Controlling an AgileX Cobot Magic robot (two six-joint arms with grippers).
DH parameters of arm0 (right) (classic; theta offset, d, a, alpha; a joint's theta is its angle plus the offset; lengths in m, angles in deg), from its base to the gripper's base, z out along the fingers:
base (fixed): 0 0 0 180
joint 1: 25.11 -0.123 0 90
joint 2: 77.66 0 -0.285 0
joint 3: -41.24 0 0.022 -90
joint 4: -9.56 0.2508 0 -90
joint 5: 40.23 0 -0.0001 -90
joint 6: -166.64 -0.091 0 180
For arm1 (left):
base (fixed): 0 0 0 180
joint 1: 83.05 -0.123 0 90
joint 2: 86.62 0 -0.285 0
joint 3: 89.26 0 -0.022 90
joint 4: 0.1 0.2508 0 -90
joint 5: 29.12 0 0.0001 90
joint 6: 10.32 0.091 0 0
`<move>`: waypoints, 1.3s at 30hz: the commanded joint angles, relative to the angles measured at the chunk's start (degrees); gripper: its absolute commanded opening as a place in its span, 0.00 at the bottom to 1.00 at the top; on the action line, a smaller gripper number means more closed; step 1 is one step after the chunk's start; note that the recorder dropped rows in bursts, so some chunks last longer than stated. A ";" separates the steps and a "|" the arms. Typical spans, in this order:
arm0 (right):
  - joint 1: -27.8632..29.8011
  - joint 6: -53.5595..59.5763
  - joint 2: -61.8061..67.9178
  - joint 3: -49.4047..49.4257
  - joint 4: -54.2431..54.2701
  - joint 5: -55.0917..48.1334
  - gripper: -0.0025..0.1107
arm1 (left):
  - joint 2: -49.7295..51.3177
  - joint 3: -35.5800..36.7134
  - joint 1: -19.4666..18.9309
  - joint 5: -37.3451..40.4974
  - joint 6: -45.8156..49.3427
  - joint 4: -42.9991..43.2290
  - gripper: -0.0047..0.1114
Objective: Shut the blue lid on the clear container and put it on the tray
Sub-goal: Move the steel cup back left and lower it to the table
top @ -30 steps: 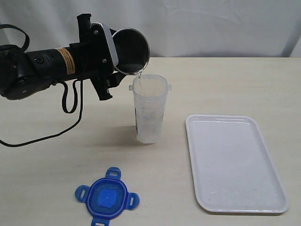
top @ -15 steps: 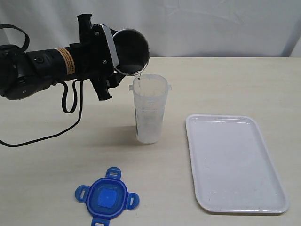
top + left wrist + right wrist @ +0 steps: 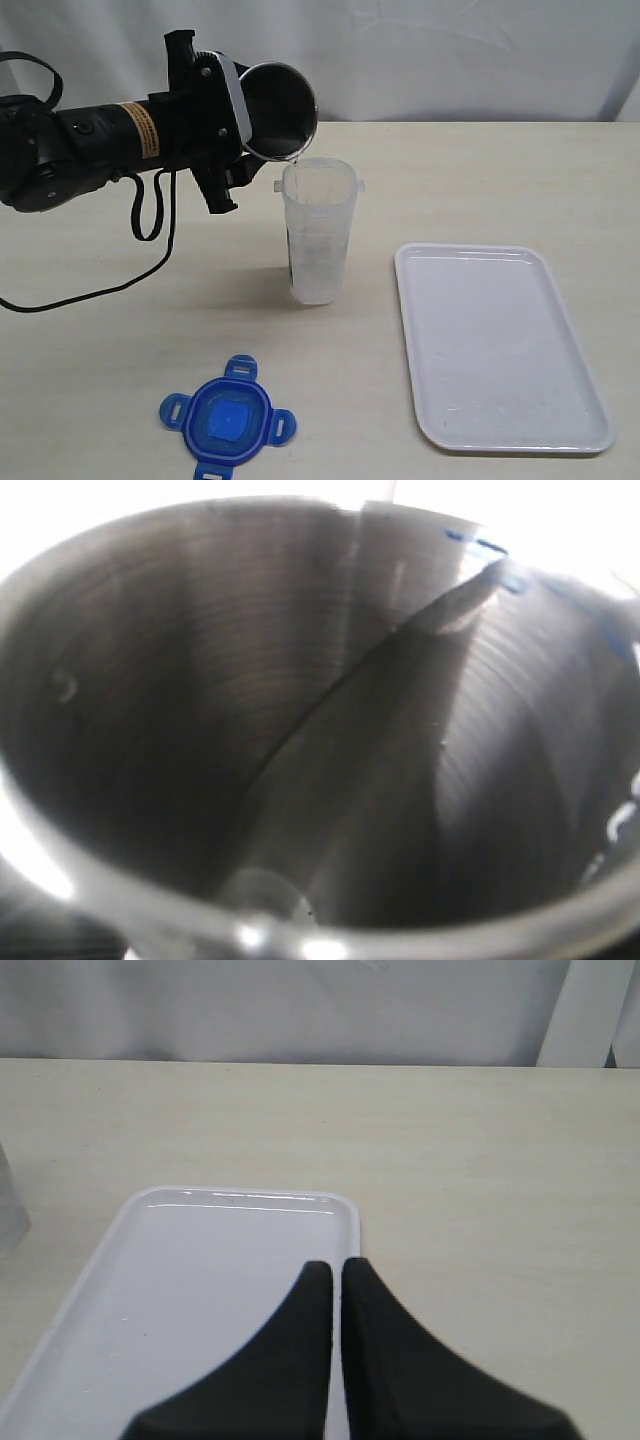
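Observation:
The clear container (image 3: 319, 240) stands upright and uncovered in the middle of the table. My left gripper (image 3: 236, 118) is shut on a steel cup (image 3: 279, 109), which is tipped on its side with its lip just above the container's rim. The left wrist view is filled by the steel cup's inside (image 3: 300, 730), so the fingers are hidden there. The blue lid (image 3: 229, 421) lies flat on the table near the front edge, apart from both grippers. The white tray (image 3: 500, 340) lies to the right of the container. My right gripper (image 3: 337, 1270) is shut and empty, held up short of the tray.
A black cable (image 3: 150, 225) hangs from the left arm and trails over the table's left side. A white curtain (image 3: 450, 50) closes off the back. Bare tabletop (image 3: 480, 1160) lies beyond the tray. The container's edge (image 3: 8, 1210) shows in the right wrist view.
The thin stream from the steel cup into the container has faded away. Neither arm has moved.

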 commanded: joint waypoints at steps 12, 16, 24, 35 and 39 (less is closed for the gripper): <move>0.36 0.03 -0.24 -0.02 0.12 0.64 0.06 | -0.60 -0.73 -0.25 -2.58 -27.99 -9.35 0.04; 0.36 0.03 -0.24 -0.02 0.12 0.64 0.06 | -0.60 -0.73 -3.76 -3.20 -34.07 -14.22 0.04; 0.36 0.03 -0.24 -0.02 0.12 0.64 0.06 | -0.45 -0.73 -12.55 -8.70 -42.82 -14.85 0.04; 0.36 0.03 -0.24 -0.02 0.12 0.64 0.06 | 11.39 -5.40 -20.57 -8.20 -47.00 -15.92 0.04; 0.36 0.03 -0.24 -0.02 0.12 0.64 0.06 | 16.29 -7.39 -20.73 -8.58 -47.47 -12.79 0.04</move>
